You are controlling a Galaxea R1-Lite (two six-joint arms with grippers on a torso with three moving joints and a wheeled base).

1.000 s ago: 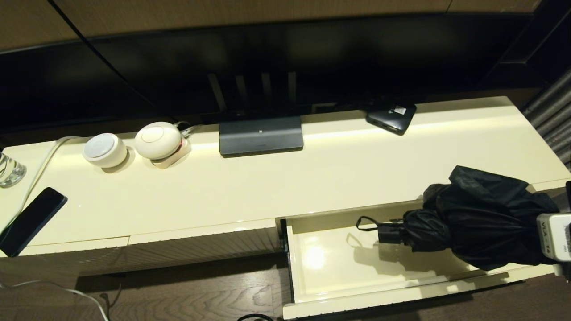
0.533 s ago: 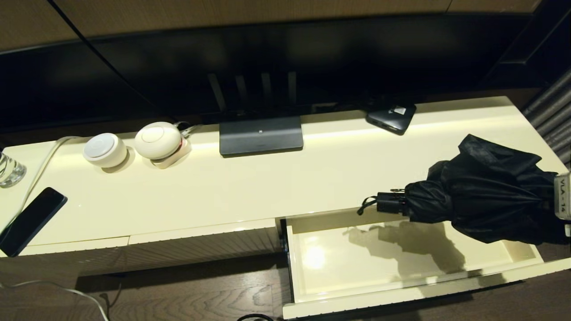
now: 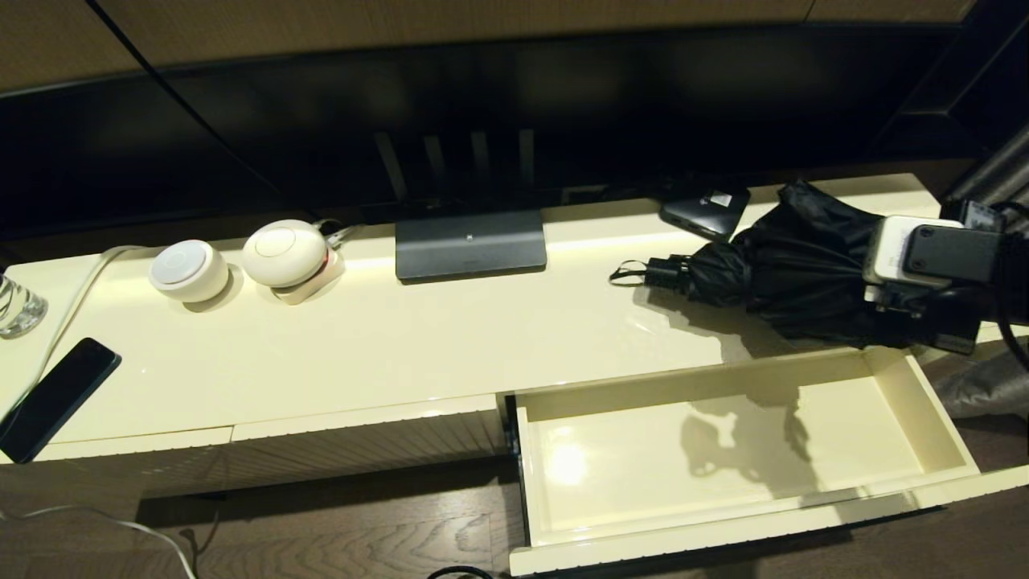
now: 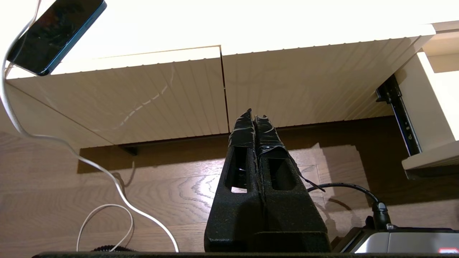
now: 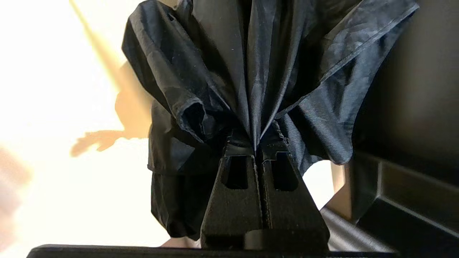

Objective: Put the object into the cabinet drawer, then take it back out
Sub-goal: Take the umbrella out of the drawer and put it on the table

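The black folding umbrella (image 3: 796, 273) hangs just over the right end of the cabinet top. Its short handle (image 3: 667, 272) and strap loop (image 3: 623, 273) point left. My right gripper (image 5: 255, 143) is shut on a bunch of the umbrella's fabric (image 5: 251, 71); in the head view the arm's wrist housing (image 3: 916, 257) covers the fingers. The cabinet drawer (image 3: 707, 535) stands pulled out below, and its cream interior holds only shadows. My left gripper (image 4: 255, 116) is shut on nothing, parked low above the wood floor in front of the ribbed cabinet panels (image 4: 143, 96).
On the cabinet top are a black router, a small black box with a white label (image 3: 706, 211) just behind the umbrella, two white round devices (image 3: 189, 271), a phone (image 3: 55, 398), a glass (image 3: 16, 305) and a white cable (image 3: 72, 305).
My right gripper has lifted the umbrella out of the drawer and carried it back over the cabinet top. The drawer now holds nothing. The left arm has not moved.
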